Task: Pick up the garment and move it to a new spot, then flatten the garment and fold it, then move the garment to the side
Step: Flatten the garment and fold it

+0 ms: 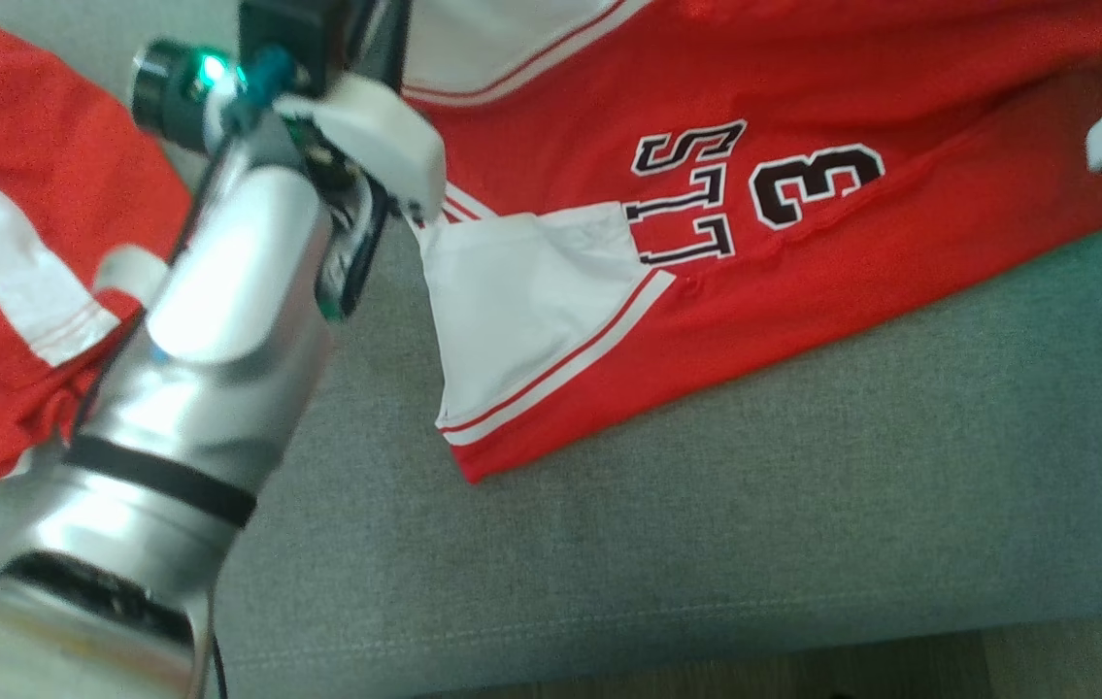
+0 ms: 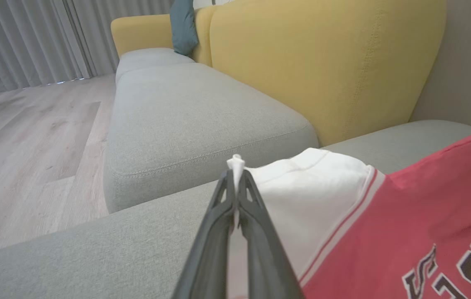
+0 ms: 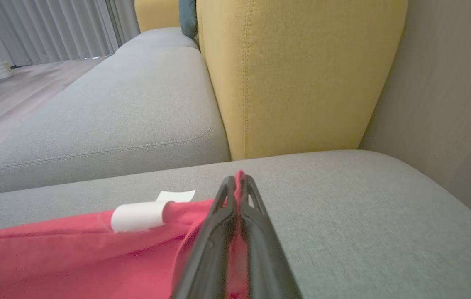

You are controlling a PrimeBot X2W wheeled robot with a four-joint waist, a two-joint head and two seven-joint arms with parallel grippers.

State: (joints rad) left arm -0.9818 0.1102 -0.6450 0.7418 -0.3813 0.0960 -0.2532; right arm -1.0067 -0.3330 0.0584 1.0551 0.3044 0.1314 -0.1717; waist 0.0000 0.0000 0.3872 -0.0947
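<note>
L claw point(image 2: 235, 179) is pressed tight on the white sleeve tip of the red garment point(image 1: 900, 87). R claw point(image 3: 239, 187) is likewise pinched shut on a red edge of it. Garment lies spread on the grey sofa seat point(image 1: 706, 544), black "3" & letters face up, sleeve drawn taut toward L claw. Yellow backrest point(image 2: 326, 66) rises behind the seat. 2nd red-&-white cloth point(image 1: 16, 243) sits crumpled on the seat's left part, w/ the L forearm point(image 1: 220, 320) between it & the garment.

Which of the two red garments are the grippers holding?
The red jersey with black lettering: the left gripper pinches its white sleeve, the right gripper its red edge. The crumpled red-and-white garment lies apart, unheld.
</note>
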